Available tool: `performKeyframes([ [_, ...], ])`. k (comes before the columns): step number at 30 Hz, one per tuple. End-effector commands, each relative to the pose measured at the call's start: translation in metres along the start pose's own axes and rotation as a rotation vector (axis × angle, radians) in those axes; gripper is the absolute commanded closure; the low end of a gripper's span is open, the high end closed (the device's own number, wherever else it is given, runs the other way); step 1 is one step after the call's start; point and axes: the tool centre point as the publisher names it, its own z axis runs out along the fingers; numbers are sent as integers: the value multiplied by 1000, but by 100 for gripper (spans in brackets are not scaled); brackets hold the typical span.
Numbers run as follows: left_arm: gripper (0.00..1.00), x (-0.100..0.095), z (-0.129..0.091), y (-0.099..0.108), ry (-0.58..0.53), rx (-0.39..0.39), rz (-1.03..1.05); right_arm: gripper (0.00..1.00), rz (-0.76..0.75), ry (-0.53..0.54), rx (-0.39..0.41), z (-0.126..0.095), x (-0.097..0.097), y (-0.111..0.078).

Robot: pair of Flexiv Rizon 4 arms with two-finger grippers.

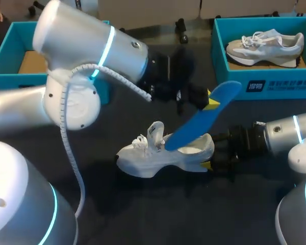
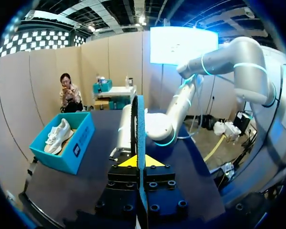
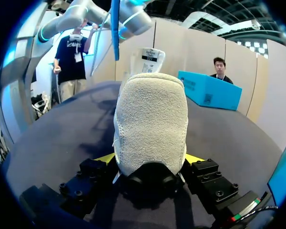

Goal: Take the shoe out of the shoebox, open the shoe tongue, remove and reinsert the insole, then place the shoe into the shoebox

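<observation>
A white shoe stands on the dark table, toe to the left, tongue pulled up. My right gripper is shut on its heel. In the right wrist view the heel fills the gap between the two fingers of that gripper. A blue insole slants in the air above the shoe. My left gripper is shut on the insole's upper part. Seen edge-on in the left wrist view, the insole stands pinched between the tips of the left gripper.
A teal shoebox at the back right holds a second, grey-white shoe. Another teal shoebox stands at the back left, partly hidden by my left arm. The right arm lies low along the table.
</observation>
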Motion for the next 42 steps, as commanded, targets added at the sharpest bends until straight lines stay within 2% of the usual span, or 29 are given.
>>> performKeyframes([
  [1, 100, 1, -12, -4, 33, 48, 1, 100, 0, -2, 5, 1, 1, 1],
  [10, 100, 5, -37, -39, 48, 168, -3, 100, 0, -2, 5, 1, 1, 1],
  [17, 100, 3, -60, -58, 91, 280, -4, 100, 0, -2, 5, 1, 1, 1],
  [25, 100, 3, -89, -65, 128, 399, 4, 100, 0, -2, 5, 1, 1, 1],
  [26, 100, 1, -95, -65, 128, 407, 7, 100, 0, -2, 5, 1, 1, 1],
  [42, 100, 1, -95, -65, 128, 407, 7, 100, 0, -2, 5, 1, 1, 1],
])
